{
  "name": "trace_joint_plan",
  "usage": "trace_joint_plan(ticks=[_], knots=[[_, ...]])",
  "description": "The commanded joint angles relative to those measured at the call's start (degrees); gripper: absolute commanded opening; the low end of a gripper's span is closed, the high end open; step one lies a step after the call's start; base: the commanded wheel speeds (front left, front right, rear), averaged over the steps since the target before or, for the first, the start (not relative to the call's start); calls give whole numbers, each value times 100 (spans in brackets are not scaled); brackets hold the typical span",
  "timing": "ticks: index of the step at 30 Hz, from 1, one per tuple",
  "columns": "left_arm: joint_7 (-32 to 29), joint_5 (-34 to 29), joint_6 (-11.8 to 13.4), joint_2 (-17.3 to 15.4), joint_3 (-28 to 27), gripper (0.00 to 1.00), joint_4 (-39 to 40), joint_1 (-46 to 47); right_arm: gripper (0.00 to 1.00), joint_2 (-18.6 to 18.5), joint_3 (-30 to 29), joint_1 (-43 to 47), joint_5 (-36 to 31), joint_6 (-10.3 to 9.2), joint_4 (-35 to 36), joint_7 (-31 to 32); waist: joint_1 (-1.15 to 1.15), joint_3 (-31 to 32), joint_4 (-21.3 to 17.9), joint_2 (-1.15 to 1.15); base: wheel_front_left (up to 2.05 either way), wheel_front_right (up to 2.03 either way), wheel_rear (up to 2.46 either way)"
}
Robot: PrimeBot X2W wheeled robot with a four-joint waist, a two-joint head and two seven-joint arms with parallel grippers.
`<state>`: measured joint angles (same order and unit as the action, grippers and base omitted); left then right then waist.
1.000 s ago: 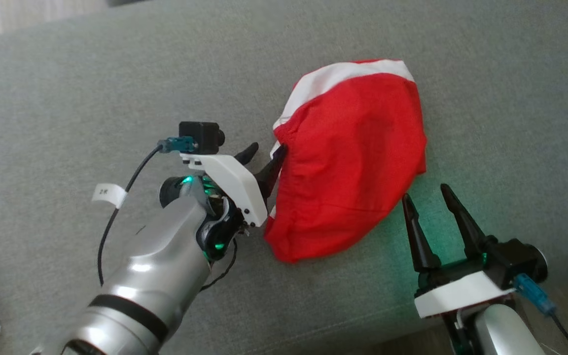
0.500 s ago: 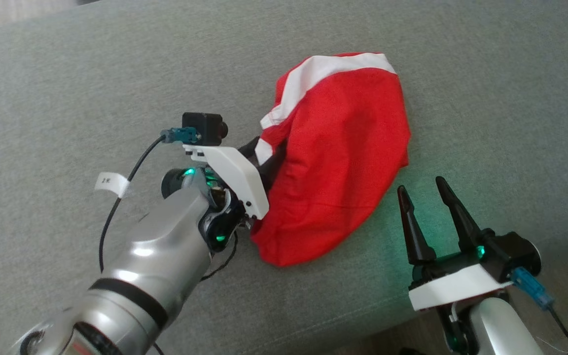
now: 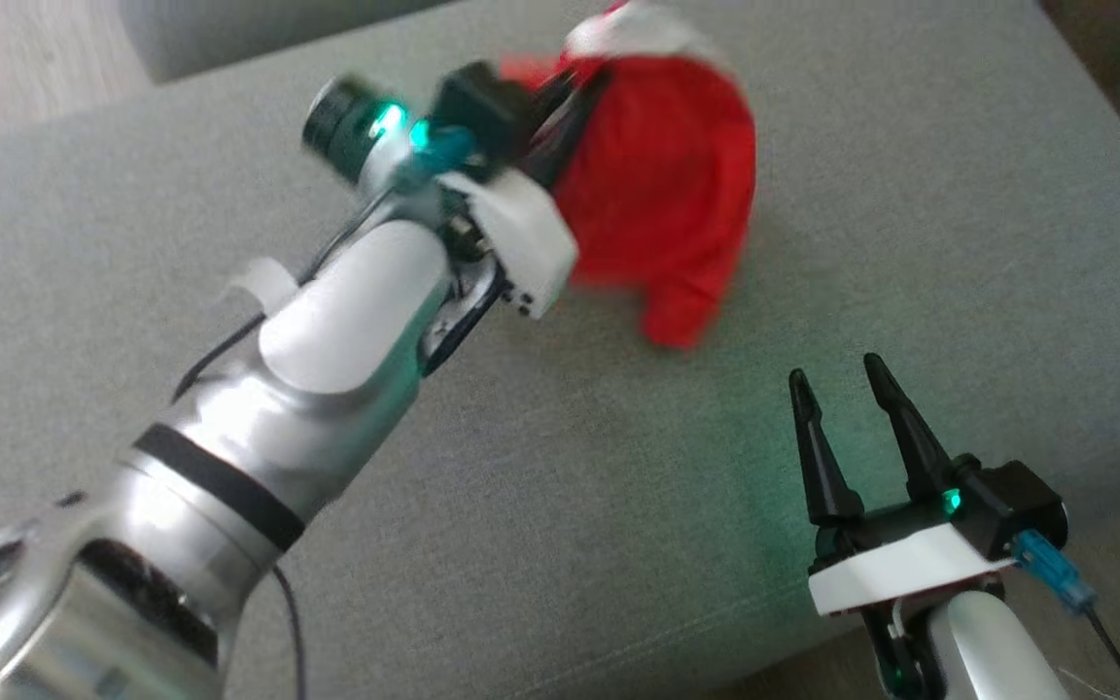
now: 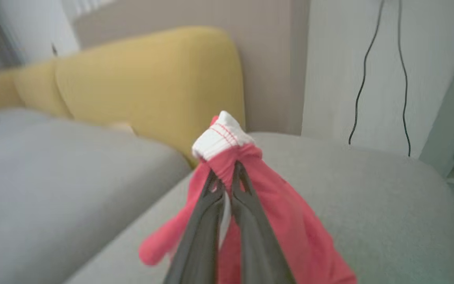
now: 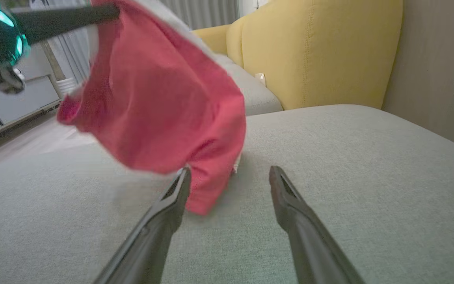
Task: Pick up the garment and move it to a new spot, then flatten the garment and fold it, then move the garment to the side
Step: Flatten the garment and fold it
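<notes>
The garment (image 3: 662, 194) is red with a white band and hangs bunched from my left gripper (image 3: 570, 107), raised over the far part of the grey cushion. In the left wrist view the left gripper (image 4: 227, 173) is shut on the garment (image 4: 286, 225) just below its white band (image 4: 221, 140). From the right wrist view the garment (image 5: 156, 106) droops in front, its lowest fold close to the cushion. My right gripper (image 3: 837, 374) stands open near the front right edge, a little short of the cloth, with nothing between its fingers (image 5: 172, 205).
The grey cushion (image 3: 570, 486) stretches wide under both arms, and its front edge runs just by the right gripper. A yellow sofa back (image 5: 317, 51) rises behind it. Black cables (image 4: 369, 59) hang on the pale wall beyond. A white cabinet (image 5: 14, 98) stands at the far left.
My left gripper has shut on the garment's edge and swung it up and away from me, so the cloth went from lying on the cushion to hanging. The right gripper has stayed put.
</notes>
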<state>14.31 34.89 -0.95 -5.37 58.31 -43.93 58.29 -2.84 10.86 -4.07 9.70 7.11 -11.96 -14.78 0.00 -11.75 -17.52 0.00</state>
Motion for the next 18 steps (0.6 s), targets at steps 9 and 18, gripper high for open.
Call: trace_joint_plan(ticks=[9, 18], knots=[[68, -1866, 247, -518, 300, 0, 1412, -759, 100, -4, 25, 143, -22, 37, 184, -22, 0, 235, 197, 0, 0, 0, 0], [68, -1244, 5, -223, 78, 100, 1248, -2589, 100, -4, -104, 163, -70, 37, 262, -22, 0, 42, 457, 0, 0, 0, 0]])
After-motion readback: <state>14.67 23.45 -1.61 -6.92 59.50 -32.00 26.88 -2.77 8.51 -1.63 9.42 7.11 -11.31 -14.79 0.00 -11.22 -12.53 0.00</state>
